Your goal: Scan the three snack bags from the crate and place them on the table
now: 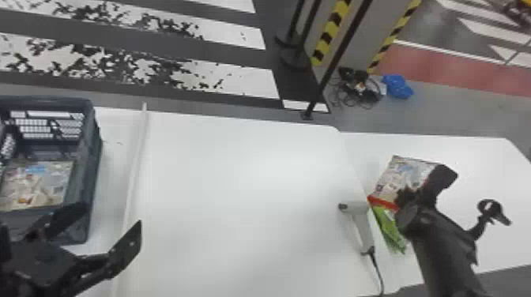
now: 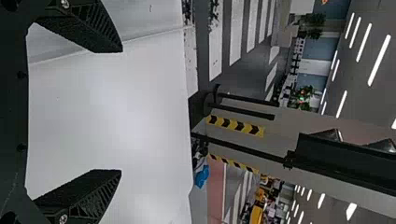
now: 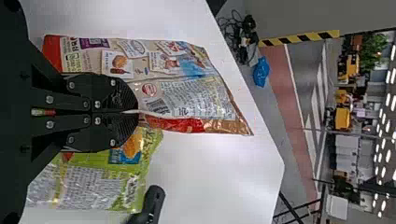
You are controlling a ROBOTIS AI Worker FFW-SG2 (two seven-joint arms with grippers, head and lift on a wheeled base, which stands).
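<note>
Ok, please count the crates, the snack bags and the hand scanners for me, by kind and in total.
Dark grey plastic crate: 1
Printed plastic snack bags: 3 (one beige inside the crate, one beige-and-red, one green)
White corded hand scanner: 1
Total: 5

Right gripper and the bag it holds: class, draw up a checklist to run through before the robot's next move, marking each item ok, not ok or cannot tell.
1. Right gripper closed on the red-edged snack bag: ok, its fingers pinch the bag's back seam.
2. Left gripper open and empty: ok, fingers apart with nothing between them.
3. Green snack bag out of the crate: ok, it lies near the scanner.
4. Crate emptied: not ok, another snack bag lies in it.
5. Red-edged bag's weight fully on the table: cannot tell.
6. Red-edged bag scanned: cannot tell.
</note>
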